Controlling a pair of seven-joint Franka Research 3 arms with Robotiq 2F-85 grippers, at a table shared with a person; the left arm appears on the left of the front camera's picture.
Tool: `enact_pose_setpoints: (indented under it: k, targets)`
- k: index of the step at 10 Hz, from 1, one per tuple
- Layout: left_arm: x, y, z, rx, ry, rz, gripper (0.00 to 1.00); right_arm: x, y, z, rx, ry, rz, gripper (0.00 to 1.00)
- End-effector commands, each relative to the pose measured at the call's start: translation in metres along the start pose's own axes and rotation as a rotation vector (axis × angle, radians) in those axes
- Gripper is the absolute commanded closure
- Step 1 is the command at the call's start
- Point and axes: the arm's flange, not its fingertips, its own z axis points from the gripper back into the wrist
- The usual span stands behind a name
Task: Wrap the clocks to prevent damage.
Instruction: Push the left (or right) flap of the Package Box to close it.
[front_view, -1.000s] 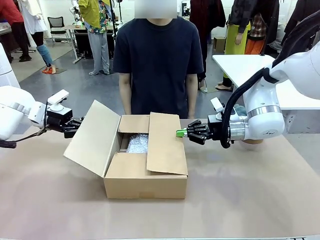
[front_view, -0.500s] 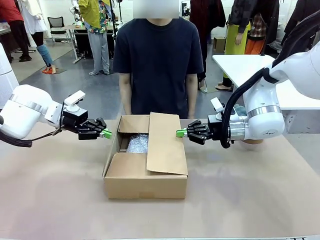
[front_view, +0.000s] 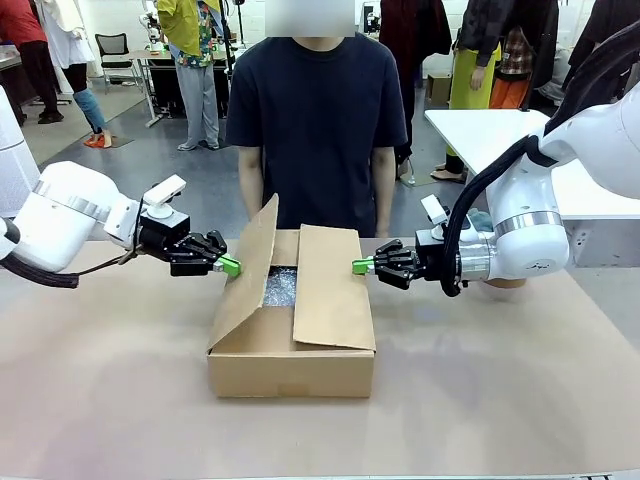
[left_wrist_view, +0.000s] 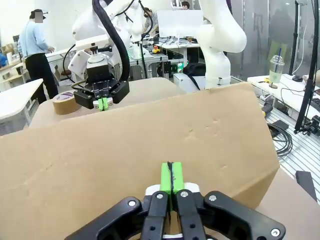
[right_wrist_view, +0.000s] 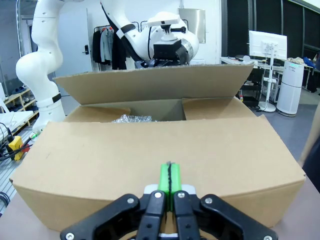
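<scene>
Cardboard left flap (front_view: 246, 275) was seen half-raised, touched on its outer face by left gripper (front_view: 232, 267) — shut, empty; right gripper (front_view: 357, 266), likewise shut, beside flat right flap (front_view: 333, 290).

The mouth of the cardboard box (front_view: 290, 370) is largely barred. Its right flap (front_view: 333, 290) is laid flat over the right half, and its left flap (front_view: 245, 275) is tilted inward over the left, with the robot's left hand (front_view: 232, 267), fingers pressed together, set against its outer face. A narrow gap is left between the flaps, where bubble wrap (front_view: 280, 287) is seen. The right hand (front_view: 358, 266), fingers together, is stationed at the right flap's outer edge. The far side is blocked by a person (front_view: 315, 120); the tabletop (front_view: 500, 400) before the box is left open.
</scene>
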Motion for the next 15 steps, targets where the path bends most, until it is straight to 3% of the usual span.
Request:
enact_pose_setpoints:
  k: [1,10,11,15]
  targets:
    - [-0.001,0.007,-0.008,0.037,-0.001,0.019,1.00,-0.005,0.003,-0.002,-0.013,0.001,-0.006,0.99]
    - [-0.029,0.025,-0.015,0.162,0.098,-0.039,1.00,-0.005,0.003,-0.002,-0.013,0.001,-0.006,0.99]
    - [-0.028,0.026,-0.014,0.167,0.086,0.009,1.00,-0.005,0.003,-0.002,-0.013,0.001,-0.006,0.99]
    - [-0.019,0.018,-0.010,0.102,0.060,-0.007,1.00,-0.005,0.003,-0.002,-0.013,0.001,-0.006,0.99]
